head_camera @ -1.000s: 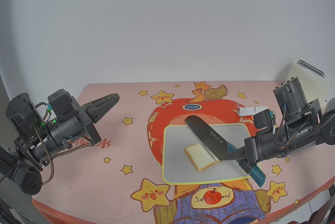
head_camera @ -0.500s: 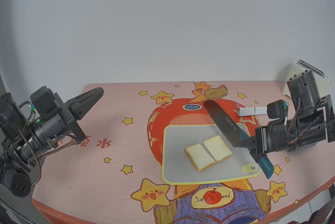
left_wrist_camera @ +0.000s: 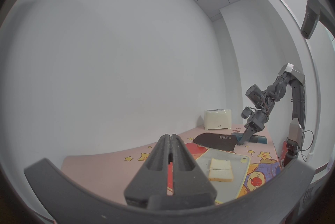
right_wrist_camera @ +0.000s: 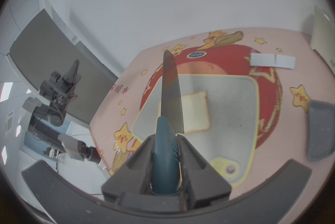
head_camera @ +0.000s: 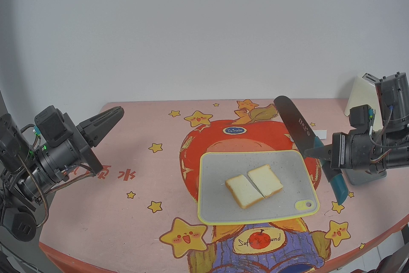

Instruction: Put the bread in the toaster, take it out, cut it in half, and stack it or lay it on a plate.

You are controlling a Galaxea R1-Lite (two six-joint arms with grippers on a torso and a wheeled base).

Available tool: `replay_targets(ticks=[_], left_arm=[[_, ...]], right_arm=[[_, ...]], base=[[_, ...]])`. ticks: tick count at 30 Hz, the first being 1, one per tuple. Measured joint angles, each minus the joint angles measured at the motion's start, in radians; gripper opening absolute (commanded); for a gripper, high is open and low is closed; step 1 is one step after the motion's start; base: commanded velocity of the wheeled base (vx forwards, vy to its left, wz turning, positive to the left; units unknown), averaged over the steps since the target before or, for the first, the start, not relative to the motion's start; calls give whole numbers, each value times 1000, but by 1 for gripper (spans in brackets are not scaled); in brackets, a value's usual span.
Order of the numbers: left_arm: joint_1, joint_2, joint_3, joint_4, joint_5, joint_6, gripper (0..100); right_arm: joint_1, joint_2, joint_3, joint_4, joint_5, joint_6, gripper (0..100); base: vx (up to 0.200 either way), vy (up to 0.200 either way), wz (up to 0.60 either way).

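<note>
The bread lies cut in two on the grey cutting board (head_camera: 213, 201): one half (head_camera: 243, 191) nearer me, the other half (head_camera: 265, 180) beside it, a thin gap between them. My right gripper (head_camera: 313, 152) hovers past the board's right edge, shut on the teal handle (right_wrist_camera: 165, 154) of a knife (head_camera: 298, 127) whose dark blade points up and away, clear of the bread. My left gripper (head_camera: 117, 112) hangs over the table's far left, shut and holding nothing; in the left wrist view its fingers (left_wrist_camera: 181, 151) press together. The cream toaster (head_camera: 364, 95) stands at the back right corner.
A grey plate lies on the table under the right arm. A white slotted block stands behind the board. The pink printed table mat (head_camera: 140, 184) is bare between the left gripper and the board.
My right gripper lifted the knife off the bread and carried it right, past the board's edge, uncovering the second half. The left arm drew back to the left, then held.
</note>
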Motion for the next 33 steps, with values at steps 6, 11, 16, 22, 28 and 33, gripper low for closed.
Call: replay_targets(ticks=[6,11,16,22,28,33], left_arm=[[-1,-2,7,-1,17,0,0],[-3,0,18,-3,76,-1,0],[-6,4,26,-3,97,2,0],[-7,3,27,-6,95,13,0],[-7,0,19,-8,95,14,0],[-7,-1,12,-9,96,15,0]], right_arm=[[1,16,2,-1,-44,27,0],[4,23,-5,0,-55,61,0],[1,24,-14,1,-76,83,0],[-20,24,-26,0,-76,84,0],[-76,32,-31,0,-66,79,0],[-164,46,-28,2,-25,35,0]], base=[[0,0,0],[0,0,0],[0,0,0],[0,0,0],[0,0,0],[0,0,0]])
